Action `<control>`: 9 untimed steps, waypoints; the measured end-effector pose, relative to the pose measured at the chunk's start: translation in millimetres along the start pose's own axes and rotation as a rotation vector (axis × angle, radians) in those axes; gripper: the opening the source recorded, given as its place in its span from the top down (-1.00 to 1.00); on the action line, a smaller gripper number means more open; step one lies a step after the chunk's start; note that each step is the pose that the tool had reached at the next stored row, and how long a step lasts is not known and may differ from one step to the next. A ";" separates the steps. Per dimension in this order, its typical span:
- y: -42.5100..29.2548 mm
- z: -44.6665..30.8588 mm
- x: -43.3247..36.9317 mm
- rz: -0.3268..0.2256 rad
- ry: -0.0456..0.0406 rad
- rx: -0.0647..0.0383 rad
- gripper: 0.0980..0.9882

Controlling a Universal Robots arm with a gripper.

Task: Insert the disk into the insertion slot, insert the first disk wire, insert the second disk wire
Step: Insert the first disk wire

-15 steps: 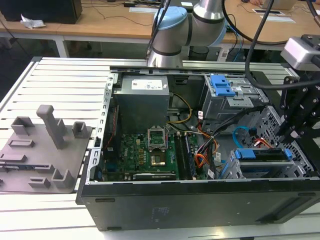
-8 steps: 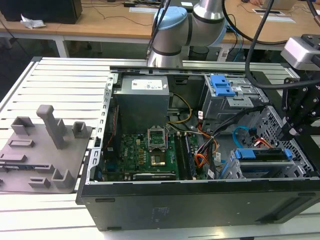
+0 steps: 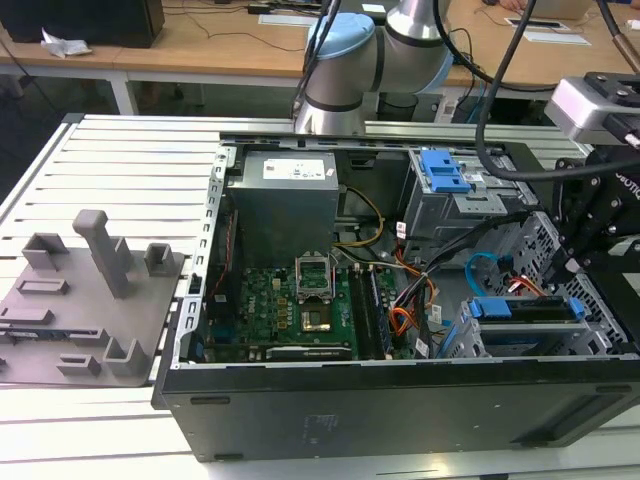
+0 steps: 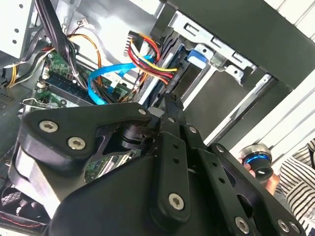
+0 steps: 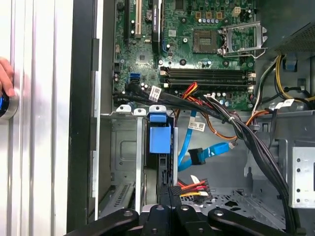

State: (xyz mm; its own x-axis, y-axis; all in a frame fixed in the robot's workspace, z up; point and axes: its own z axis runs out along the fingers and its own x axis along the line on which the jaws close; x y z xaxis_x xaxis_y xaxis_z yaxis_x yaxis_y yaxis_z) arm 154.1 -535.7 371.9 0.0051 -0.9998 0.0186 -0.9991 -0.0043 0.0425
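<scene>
Slatted worktop [image 3: 120, 150] carries the open computer case [image 3: 400, 400]. End effector [image 5: 170, 192] hangs directly above the disk [image 5: 159, 139] seated in the insertion slot [image 3: 470, 338]; grip state cannot be determined.

No print here can be read.

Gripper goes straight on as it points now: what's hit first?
Likely the disk, its blue carrier end in the insertion slot. The red-yellow wire bundle lies just beside the gripper. Depth unclear.
</scene>
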 end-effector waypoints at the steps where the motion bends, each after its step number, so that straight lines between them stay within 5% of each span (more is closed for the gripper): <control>1: 1.6 0.1 0.0 0.000 0.0000 0.000 0.98; 7: 22.9 1.5 -0.1 0.000 -0.0001 0.000 0.98; 9: 24.8 2.0 -0.1 0.000 0.0000 0.000 0.98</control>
State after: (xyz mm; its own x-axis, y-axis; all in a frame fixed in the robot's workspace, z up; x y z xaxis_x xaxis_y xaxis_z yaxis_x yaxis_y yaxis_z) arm 129.2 -535.7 371.0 0.0051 -0.9998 0.0186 -0.9991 -0.0043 0.0425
